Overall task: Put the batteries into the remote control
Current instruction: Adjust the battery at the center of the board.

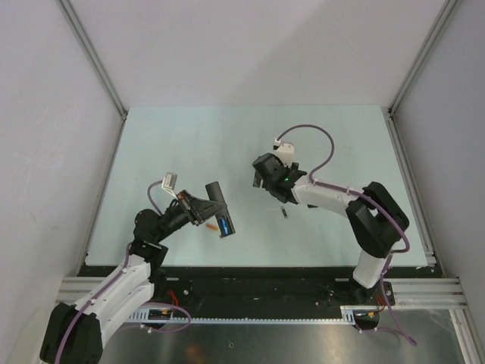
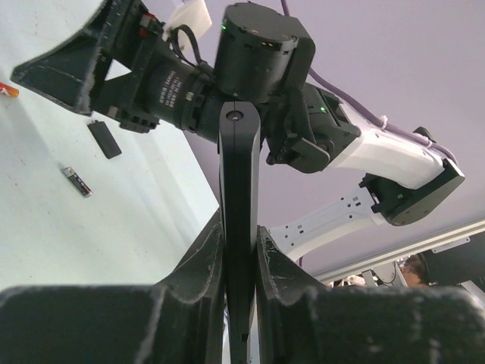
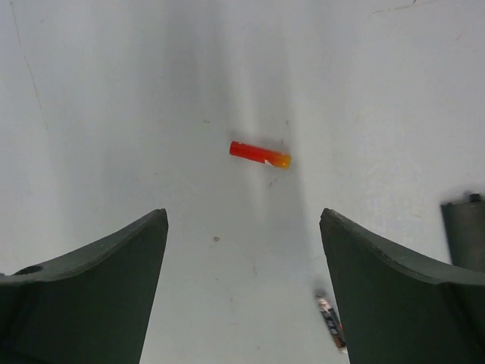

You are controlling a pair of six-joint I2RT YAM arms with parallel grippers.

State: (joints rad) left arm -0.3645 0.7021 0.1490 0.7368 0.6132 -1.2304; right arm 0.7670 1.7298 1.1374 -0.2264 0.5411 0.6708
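Remote control loading, pick-up stage. The pale surface carries the loose batteries on its near half. Left gripper: jaws clamped narrowly on the remote control, holding the black bar raised and tilted at 8 o'clock from the right gripper. A blue patch at the bar's near end is probably one battery already seated. Right gripper: jaws wide, holding nothing, hovering over the surface. The red-orange battery lies at 12 o'clock beyond the jaw gap, and a dark grey battery lies at 5 o'clock. Judged step: fetching the next battery. The next move calls for advancing over the red-orange battery, turning the wrist so the jaws close across its thin body, then descending.
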